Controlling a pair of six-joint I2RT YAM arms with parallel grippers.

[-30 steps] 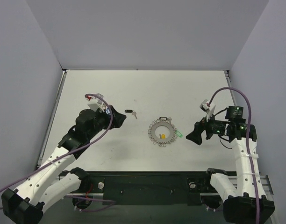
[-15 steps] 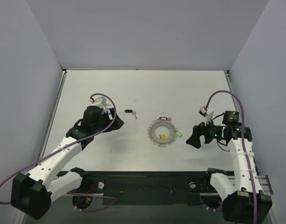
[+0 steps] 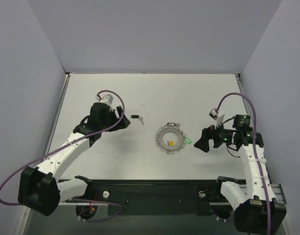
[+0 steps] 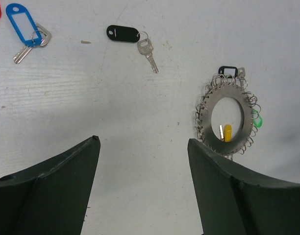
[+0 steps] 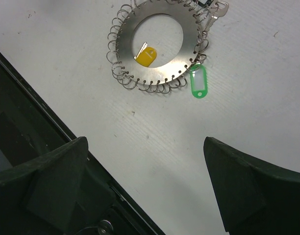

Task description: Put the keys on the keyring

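Both claws hang spread wide, holding nothing: the left gripper (image 4: 142,147) and the right gripper (image 5: 145,142). The keyring (image 5: 191,44) lies flat at the centre of the top view, with a yellow key (image 5: 146,56) inside its hole and a green tag (image 5: 199,82) at its rim. A black-tagged key (image 4: 123,34) and a blue-tagged key (image 4: 20,22) lie apart at the upper left of the left wrist view.

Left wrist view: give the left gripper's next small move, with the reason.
Probably move forward and lower over the black key. The left gripper is open and empty, and that key lies loose ahead of it, apart from the keyring.
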